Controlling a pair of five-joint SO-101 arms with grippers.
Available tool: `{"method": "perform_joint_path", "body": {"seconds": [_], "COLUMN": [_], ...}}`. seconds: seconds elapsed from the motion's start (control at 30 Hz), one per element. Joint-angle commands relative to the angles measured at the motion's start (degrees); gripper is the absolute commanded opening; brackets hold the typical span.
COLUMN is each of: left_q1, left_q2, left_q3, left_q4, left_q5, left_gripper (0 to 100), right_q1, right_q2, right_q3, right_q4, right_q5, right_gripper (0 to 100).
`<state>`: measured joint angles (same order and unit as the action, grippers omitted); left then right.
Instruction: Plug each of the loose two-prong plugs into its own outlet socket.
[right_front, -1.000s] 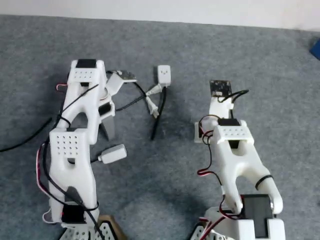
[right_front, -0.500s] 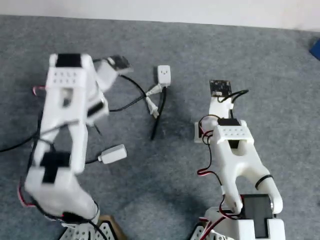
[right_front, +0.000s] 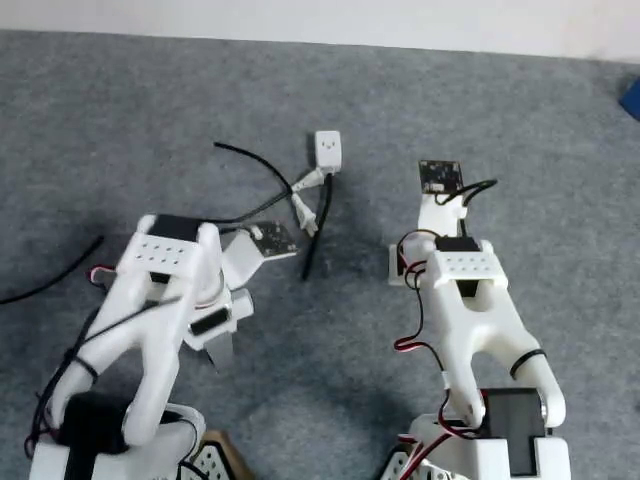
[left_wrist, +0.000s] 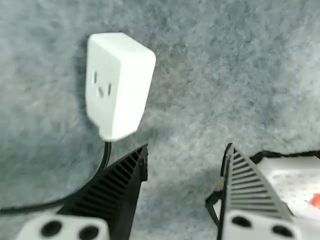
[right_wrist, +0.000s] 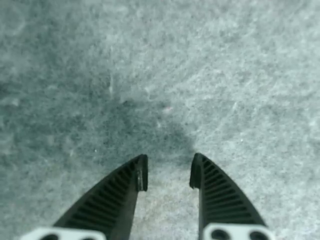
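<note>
At the near left of the worktop (right_front: 100, 100), your left arm (right_front: 165, 300) is folded low. The left gripper (left_wrist: 186, 150) hangs over the grey surface with its jaws wide apart and nothing between them. Just beyond the fingertips lies a white socket block (left_wrist: 117, 85), on its edge with its slots facing sideways. Its black cord (left_wrist: 105, 156) leaves from the end nearest the gripper. Nothing is plugged into it.

Toward the middle, closer to the far edge, a second socket (right_front: 327, 150) lies face up. Two loose plugs sit just beside it on its near side. The farther plug (right_front: 311, 180) almost touches its corner, and the nearer plug (right_front: 303, 214) seems to point its prongs toward the near edge. A black cable (right_front: 250, 160) curls away to the left. I cannot see either plug seated in a socket.

On the near right stands your right arm (right_front: 465, 275). The right gripper (right_wrist: 167, 172) is over bare surface, with its jaws only a little apart and empty.

I judge the task is at its beginning, with no plug picked up yet. Your left gripper is lined up on a socket and not on a plug. So next you either close on that block to steady it, or you go to the middle for a plug. Take the plug by its body and leave the prongs free, so they meet the slots straight. The block looks light and will probably slide if nothing holds it.
</note>
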<state>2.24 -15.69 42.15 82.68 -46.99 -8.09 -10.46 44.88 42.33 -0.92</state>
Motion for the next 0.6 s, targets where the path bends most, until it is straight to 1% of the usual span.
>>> {"method": "perform_joint_path", "body": {"seconds": [0.0, 0.1, 0.2, 0.3, 0.4, 0.47, 0.57], "left_q1": [2.86, 5.58, 6.46, 5.76, 3.12, 1.19, -0.75], "left_q2": [3.91, 8.92, 13.41, 17.98, 22.2, 23.96, 25.8], "left_q3": [1.36, 1.98, 0.84, -2.77, -8.57, -13.41, -21.93], "left_q4": [-3.25, -6.24, -10.29, -10.9, -10.73, -8.35, -0.88], "left_q5": [0.35, 1.93, 3.25, 3.16, 3.16, 3.08, 1.14], "left_gripper": [25, 25, 25, 25, 25, 25, 25], "right_q1": [-0.48, -0.48, -0.48, -0.4, -0.4, -0.4, -0.4], "right_q2": [-0.13, -0.13, -0.13, -0.13, -0.22, -0.22, -0.22], "right_q3": [-2.33, -2.33, -2.33, -2.33, -2.33, -2.33, -2.33], "right_q4": [-0.75, -0.75, -0.75, -0.75, -0.75, -0.75, -0.75], "right_q5": [-0.26, -0.26, -0.26, -0.26, -0.26, -0.26, -0.26], "right_gripper": [15.2, 15.2, 15.2, 15.2, 15.2, 15.2, 15.2]}}
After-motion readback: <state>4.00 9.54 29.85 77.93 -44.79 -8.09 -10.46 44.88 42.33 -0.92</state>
